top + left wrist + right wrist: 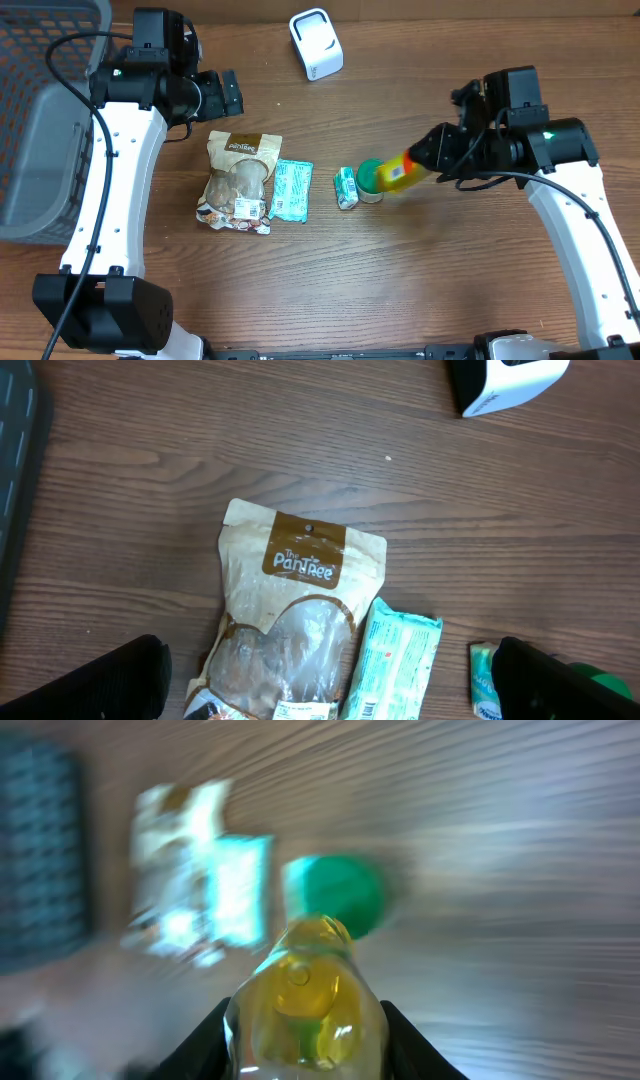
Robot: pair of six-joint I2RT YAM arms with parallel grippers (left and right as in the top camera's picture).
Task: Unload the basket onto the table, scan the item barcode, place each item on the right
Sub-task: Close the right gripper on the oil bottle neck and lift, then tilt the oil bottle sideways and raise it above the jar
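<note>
Right arm stretches toward the table's (450,280) centre, right gripper (425,160) clamped on what appears to be a yellow bottle (397,173); left gripper (225,95) hangs open near the far edge.

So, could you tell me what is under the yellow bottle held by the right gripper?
Seen from overhead, the yellow bottle in the right gripper overlaps a green round lid; wooden table lies below. The lid's covered edge and any contact are hidden.

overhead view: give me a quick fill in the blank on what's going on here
The right gripper is shut on a ___ bottle.
The left gripper is ___, holding nothing.
The teal packet lies beside the ___ pouch.
Missing words: yellow; open; brown.
</note>
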